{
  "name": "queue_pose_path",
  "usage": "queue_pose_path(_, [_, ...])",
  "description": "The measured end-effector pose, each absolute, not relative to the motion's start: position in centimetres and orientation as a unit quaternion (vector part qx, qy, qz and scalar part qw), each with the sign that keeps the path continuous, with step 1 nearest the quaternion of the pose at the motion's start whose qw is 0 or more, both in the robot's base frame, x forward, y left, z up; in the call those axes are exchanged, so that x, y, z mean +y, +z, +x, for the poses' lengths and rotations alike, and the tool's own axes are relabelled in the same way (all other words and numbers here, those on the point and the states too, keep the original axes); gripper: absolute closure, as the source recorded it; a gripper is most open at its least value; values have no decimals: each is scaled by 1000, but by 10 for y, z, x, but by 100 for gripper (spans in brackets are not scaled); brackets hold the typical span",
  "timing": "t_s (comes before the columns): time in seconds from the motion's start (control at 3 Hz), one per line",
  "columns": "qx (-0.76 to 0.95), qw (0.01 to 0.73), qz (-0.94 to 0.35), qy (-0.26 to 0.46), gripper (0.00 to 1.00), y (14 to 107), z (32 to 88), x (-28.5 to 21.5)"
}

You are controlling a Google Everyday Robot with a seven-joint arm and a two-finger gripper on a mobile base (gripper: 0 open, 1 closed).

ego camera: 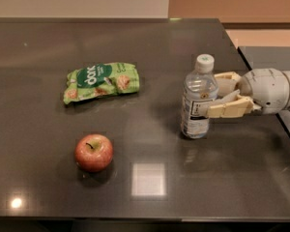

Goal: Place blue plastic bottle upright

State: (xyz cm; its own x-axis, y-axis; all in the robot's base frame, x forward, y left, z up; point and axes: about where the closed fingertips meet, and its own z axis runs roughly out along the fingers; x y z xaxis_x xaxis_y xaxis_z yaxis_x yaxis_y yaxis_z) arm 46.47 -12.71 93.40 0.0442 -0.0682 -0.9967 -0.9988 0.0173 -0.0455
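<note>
**Operator:** Report the status of the blue plastic bottle point(198, 100).

**Technician:** It stands upright on the tabletop point(150, 42), right of centre, with the white cap point(205, 62) uppermost. The base appears to be in contact with the surface. The gripper point(213, 95) reaches in from the right at label height. The jaws pinch the bottle body, one on the near side and one behind it.

**Operator:** Step in hand?

**Technician:** Judged as release. The bottle looks upright already; opening and withdrawal are not yet done.

**Operator:** List the failure modes.

**Technician:**
1. Uneven opening. If one jaw drags on the label while the other frees, the bottle may tip. It is tall, narrow and probably light.
2. Withdrawal before the jaws clear the body. A pull to the right would carry the bottle toward the tabletop's right edge, which lies near.
3. Base not fully seated. Flat contact cannot be confirmed, and a release with a gap or a tilt would let the bottle rock or fall.
4. Wall spring-back. Thin plastic squeezed inward may recover on release and nudge the bottle.

**Operator:** Obstacles?

**Technician:** None close. The apple point(94, 152) and the green snack bag point(101, 81) lie well apart to the left. A toppled bottle rolling that way could reach them.

**Operator:** Recommended action?

**Technician:** Open both jaws fully, pause, then retract straight along the approach line.
</note>
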Motion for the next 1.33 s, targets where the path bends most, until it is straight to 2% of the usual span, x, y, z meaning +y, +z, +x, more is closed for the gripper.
queue_pose_path(0.33, [511,501,-515,472,82,930,467,-130])
queue_pose_path(1.33, [509,506,-505,480,13,924,470,-134])
